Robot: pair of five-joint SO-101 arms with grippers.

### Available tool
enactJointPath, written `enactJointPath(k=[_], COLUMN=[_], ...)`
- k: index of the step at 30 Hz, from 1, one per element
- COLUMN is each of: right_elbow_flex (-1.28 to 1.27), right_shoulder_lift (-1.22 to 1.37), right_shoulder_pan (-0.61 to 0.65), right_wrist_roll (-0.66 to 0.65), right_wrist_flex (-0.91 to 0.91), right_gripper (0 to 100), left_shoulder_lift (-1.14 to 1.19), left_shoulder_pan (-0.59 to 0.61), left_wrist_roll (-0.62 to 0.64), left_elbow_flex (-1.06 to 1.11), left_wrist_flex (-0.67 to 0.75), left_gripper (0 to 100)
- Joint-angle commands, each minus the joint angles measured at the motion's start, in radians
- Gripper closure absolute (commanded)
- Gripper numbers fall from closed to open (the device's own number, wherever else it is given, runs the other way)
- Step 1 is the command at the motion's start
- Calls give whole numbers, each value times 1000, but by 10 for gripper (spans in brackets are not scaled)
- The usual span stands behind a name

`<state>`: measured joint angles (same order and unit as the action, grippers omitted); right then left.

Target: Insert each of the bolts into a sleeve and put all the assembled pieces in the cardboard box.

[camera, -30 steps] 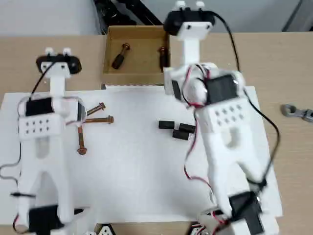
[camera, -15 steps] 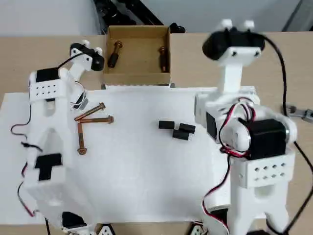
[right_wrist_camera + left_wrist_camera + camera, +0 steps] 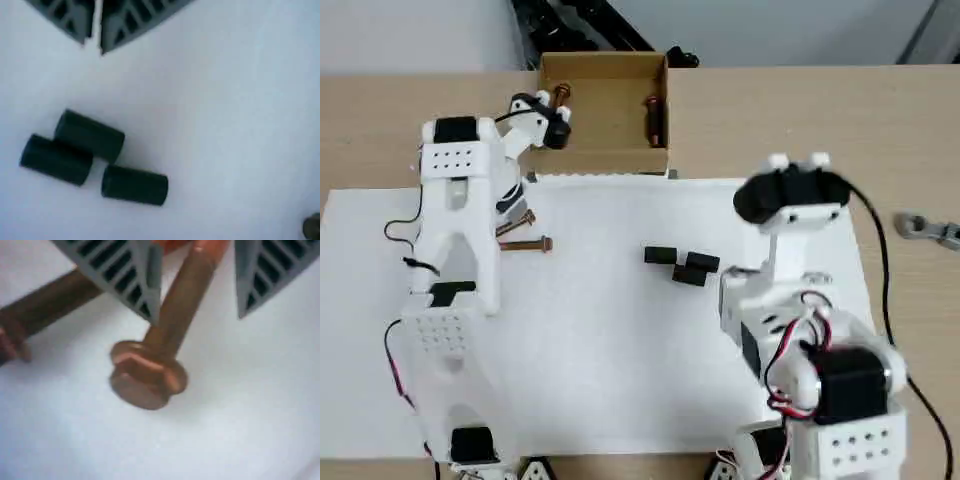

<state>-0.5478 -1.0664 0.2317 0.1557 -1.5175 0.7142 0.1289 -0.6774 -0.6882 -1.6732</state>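
A copper bolt (image 3: 150, 375) lies on the white sheet with its shaft running up between the apart fingers of my left gripper (image 3: 197, 285); it touches one finger (image 3: 125, 270). In the high view that gripper (image 3: 512, 208) hangs over two bolts (image 3: 525, 243) just in front of the cardboard box (image 3: 605, 150). The box holds two assembled pieces (image 3: 653, 115). Three black sleeves (image 3: 90, 135) lie together mid-sheet (image 3: 682, 266). My right gripper (image 3: 96, 35) is shut and empty, a little away from them. The right arm (image 3: 790, 195) stands right of the sleeves.
The white sheet (image 3: 610, 360) covers most of the wooden table. A small metal tool (image 3: 923, 228) lies on the bare wood at the far right edge. A second bolt's shaft (image 3: 45, 310) lies close beside my left gripper.
The right arm has pulled back from over the box to the right of the sleeves. The left arm has swung forward, bringing its gripper down over the bolts.
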Motion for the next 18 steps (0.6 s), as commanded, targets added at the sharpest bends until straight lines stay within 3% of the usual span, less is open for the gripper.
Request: enactJointPath(k=[1,18], right_elbow_flex=[-64,-135], right_shoulder_lift=[-82,-165], right_shoulder_pan=[-12,-12], right_wrist_roll=[-14,-14], right_wrist_flex=[24,18], right_gripper=[994,995], left_shoulder_lift=[-2,3], left_shoulder_pan=[-28,-17], left_wrist_roll=[-6,-23], left_elbow_flex=[-139,15], left_wrist_flex=[-81,-64], left_gripper=[902,861])
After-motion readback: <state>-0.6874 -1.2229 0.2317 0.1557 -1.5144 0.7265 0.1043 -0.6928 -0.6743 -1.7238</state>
